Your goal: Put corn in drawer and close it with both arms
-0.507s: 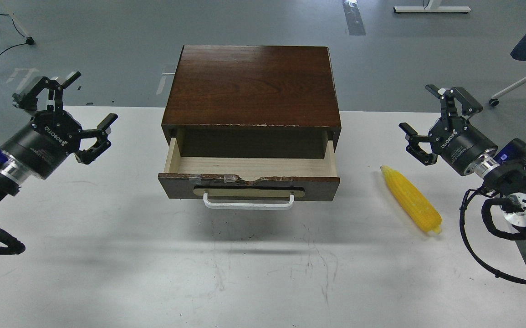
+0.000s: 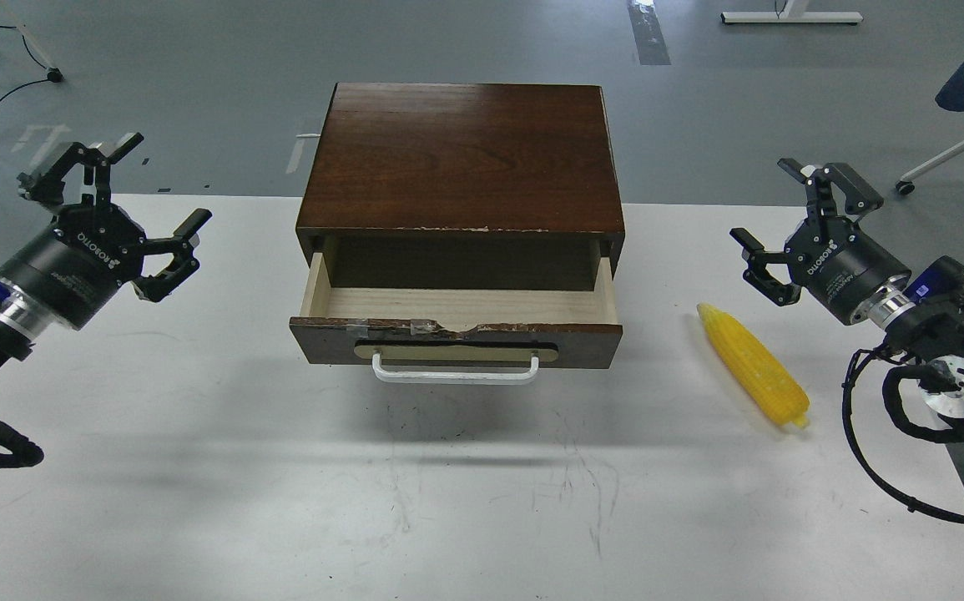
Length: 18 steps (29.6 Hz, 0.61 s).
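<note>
Lying on the white table (image 2: 198,467), right of the open dark brown wooden drawer (image 2: 456,330), near the wide-open right gripper (image 2: 769,209): bright yellow, ridged, plastic-looking corn cob (image 2: 754,364), probably light, stiff, best pinched mid-length.

Head camera, single view: I look forward and down from above the near edge of the white table (image 2: 198,467). Cabinet (image 2: 461,150) sits centre, middle distance; grey floor (image 2: 198,50) fills the far band (no second view shares the scene).
</note>
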Tool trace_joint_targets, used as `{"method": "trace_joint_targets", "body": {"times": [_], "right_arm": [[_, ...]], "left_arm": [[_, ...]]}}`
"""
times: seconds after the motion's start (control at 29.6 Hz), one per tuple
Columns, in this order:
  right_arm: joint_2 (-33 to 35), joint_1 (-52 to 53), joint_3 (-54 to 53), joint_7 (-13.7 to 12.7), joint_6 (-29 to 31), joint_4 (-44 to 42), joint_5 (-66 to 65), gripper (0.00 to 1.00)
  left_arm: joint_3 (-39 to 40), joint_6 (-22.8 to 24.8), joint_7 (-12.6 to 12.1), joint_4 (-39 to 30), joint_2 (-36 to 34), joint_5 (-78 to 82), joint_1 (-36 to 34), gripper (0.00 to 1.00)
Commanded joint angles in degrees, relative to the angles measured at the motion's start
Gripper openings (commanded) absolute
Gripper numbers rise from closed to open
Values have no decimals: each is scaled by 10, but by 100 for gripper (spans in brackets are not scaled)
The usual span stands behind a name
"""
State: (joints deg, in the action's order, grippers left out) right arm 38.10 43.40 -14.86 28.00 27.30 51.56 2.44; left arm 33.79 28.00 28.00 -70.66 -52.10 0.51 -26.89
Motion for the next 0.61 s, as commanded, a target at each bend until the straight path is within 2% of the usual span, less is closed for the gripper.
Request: {"method": "trace_joint_targets", "body": {"times": [0.0, 0.17, 0.34, 0.57], "right_arm": [[26, 21, 1, 0, 1, 4, -31, 100], [67, 72, 6, 0, 1, 6, -182, 100], [111, 118, 13, 0, 1, 10, -422, 100], [118, 119, 66, 0, -3, 13, -706, 100]], "left_arm": [[8, 0, 0, 0, -2, -2, -1, 100], [8, 0, 0, 0, -2, -1, -1, 100], [8, 0, 0, 0, -5, 4, -2, 100], [6, 0, 0, -5, -5, 5, -2, 100]]}}
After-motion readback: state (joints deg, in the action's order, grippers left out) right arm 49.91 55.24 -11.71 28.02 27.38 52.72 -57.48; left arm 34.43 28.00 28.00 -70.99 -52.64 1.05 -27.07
